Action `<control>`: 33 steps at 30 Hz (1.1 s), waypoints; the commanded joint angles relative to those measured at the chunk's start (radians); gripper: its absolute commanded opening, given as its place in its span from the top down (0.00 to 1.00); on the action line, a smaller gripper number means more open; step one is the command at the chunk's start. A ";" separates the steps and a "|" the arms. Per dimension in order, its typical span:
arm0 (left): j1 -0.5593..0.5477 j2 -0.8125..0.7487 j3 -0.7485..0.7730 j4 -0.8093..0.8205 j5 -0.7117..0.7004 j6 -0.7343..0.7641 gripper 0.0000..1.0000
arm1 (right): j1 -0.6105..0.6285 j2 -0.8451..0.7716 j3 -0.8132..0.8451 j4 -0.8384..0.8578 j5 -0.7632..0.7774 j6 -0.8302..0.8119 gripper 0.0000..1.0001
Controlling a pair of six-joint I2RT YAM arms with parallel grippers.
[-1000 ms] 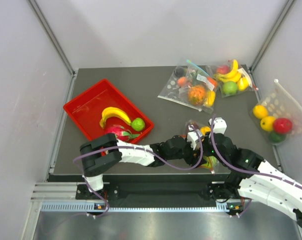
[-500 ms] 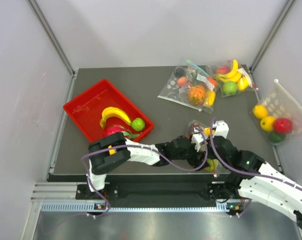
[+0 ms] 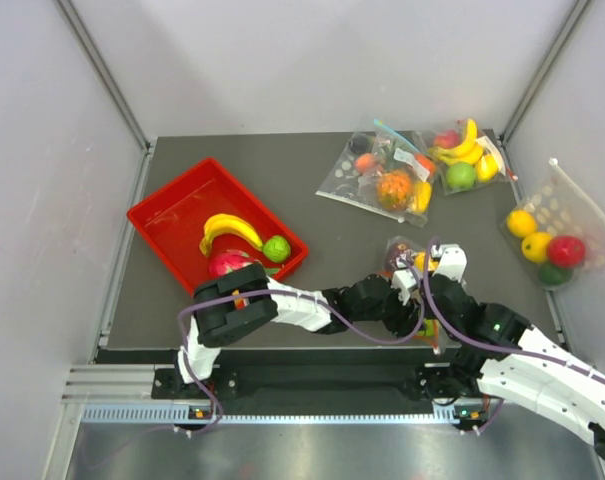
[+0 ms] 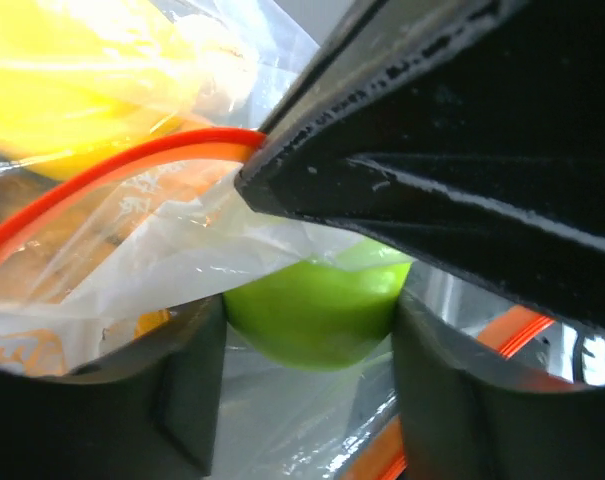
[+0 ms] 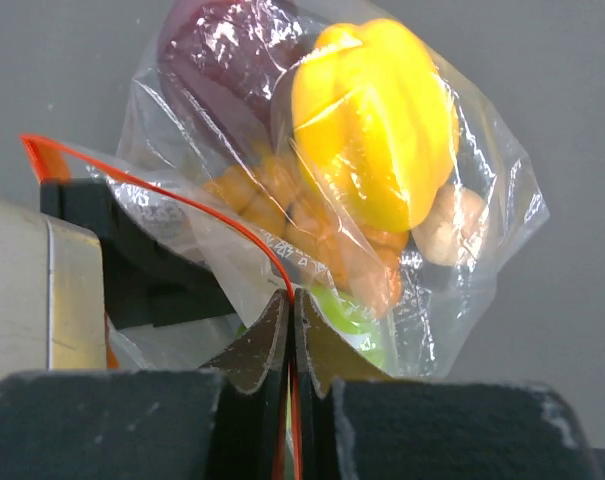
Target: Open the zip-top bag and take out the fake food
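Observation:
The zip-top bag [image 3: 402, 257] lies near the table's front right, between both grippers. In the right wrist view the bag [image 5: 192, 225] holds a yellow piece [image 5: 377, 120], a dark purple piece [image 5: 222, 50], orange segments [image 5: 312, 225], a beige piece [image 5: 452, 225] and a green apple [image 5: 357, 320]. My right gripper [image 5: 292, 300] is shut on the orange-red zip strip [image 5: 182, 200] at the mouth. My left gripper [image 4: 310, 320] reaches into the mouth, and its fingers [image 4: 102, 390] are closed on a green apple [image 4: 312, 310]. The zip strip [image 4: 112, 170] arcs above it.
A red tray [image 3: 172, 215] at the left holds a banana [image 3: 230, 230], a small green fruit [image 3: 276, 248] and a pink dragon fruit [image 3: 225, 265]. Two other fruit bags [image 3: 377, 175] [image 3: 464, 155] lie at the back right. A third bag [image 3: 557, 235] lies off the right edge.
My left arm has swung to the right and pushed its gripper further into the bag. The bag and my right gripper have shifted slightly right.

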 commanded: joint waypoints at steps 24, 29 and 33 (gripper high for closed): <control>-0.060 -0.406 -0.242 -0.116 -0.115 0.102 0.92 | 0.034 0.076 0.077 0.188 -0.018 0.015 1.00; -0.052 -0.478 -0.256 -0.227 -0.305 0.109 0.93 | 0.033 0.076 0.095 0.193 -0.001 0.003 1.00; -0.029 -0.539 -0.290 -0.256 -0.369 0.106 0.93 | 0.033 0.087 0.106 0.188 0.005 -0.008 1.00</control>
